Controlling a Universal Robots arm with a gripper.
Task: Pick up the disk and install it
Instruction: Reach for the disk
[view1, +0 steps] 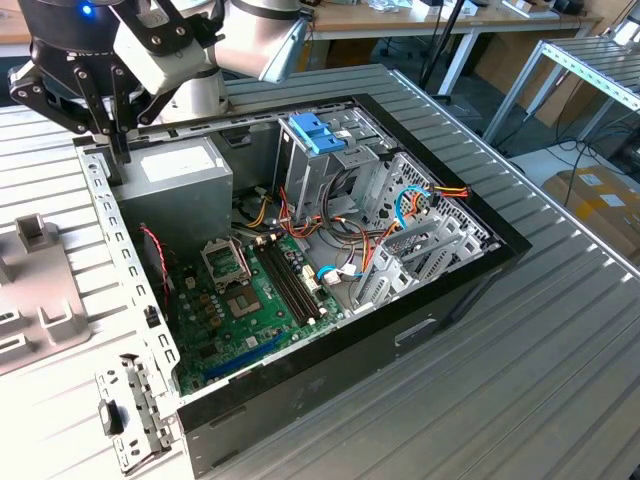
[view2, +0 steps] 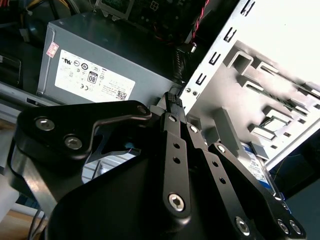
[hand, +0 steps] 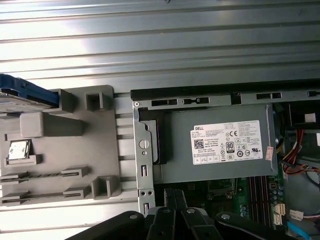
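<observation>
Claw: our claw (view1: 117, 152) hangs with its two black fingers drawn together and nothing between them. In the second wrist view the tips (view2: 172, 99) meet.
Under the claw: the perforated metal rail (view1: 103, 215) along the rim of the open computer case. We cannot tell whether the tips touch it.
Disk: the disk (hand: 25, 95) lies outside the case, well apart from the claw, at the far corner of a grey holder. We see its blue carrier edge in the first wrist view and a patch of it (view2: 260, 170) behind the claw's links in the second wrist view.
Holder: the grey moulded holder (hand: 95, 145) lies flat on the bench, just beside the claw on the side away from the case.
Power supply: the grey box with a white label (hand: 220, 145) sits inside the case, just beside the claw on the other side of the rail.
Blue bracket: a paler blue bracket (view1: 318, 132) tops the drive cage, well away from the claw across the case.
Bench: the ribbed metal bench (view1: 520, 380) carries the case and the holder.
</observation>
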